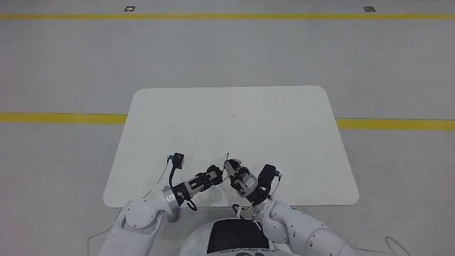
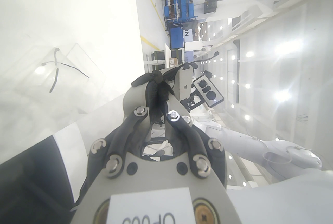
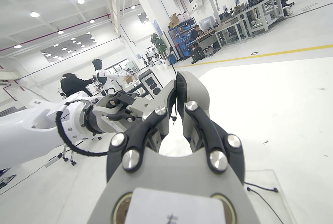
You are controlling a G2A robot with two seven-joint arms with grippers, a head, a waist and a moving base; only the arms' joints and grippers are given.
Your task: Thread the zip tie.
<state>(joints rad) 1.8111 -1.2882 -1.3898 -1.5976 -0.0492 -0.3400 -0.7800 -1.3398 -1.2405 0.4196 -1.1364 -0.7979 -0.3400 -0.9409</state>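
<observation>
Both claws meet low in the middle of the top view, over the worktop's (image 1: 284,114) near edge. The right claw (image 3: 177,84) is clamped on the tie (image 3: 171,58), with a head end sticking up free. The left claw (image 2: 155,83) pinches its other end just beside, probably to line up head and tail.

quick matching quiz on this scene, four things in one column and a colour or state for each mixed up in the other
Things
1. right claw
2. spare ties
3. table
4. floor line

Colour or state
a. yellow
b. white, with rounded corners
c. shut on the tie
d. lying in a clear tray

Pairs: 1-c, 2-d, 3-b, 4-a
</observation>
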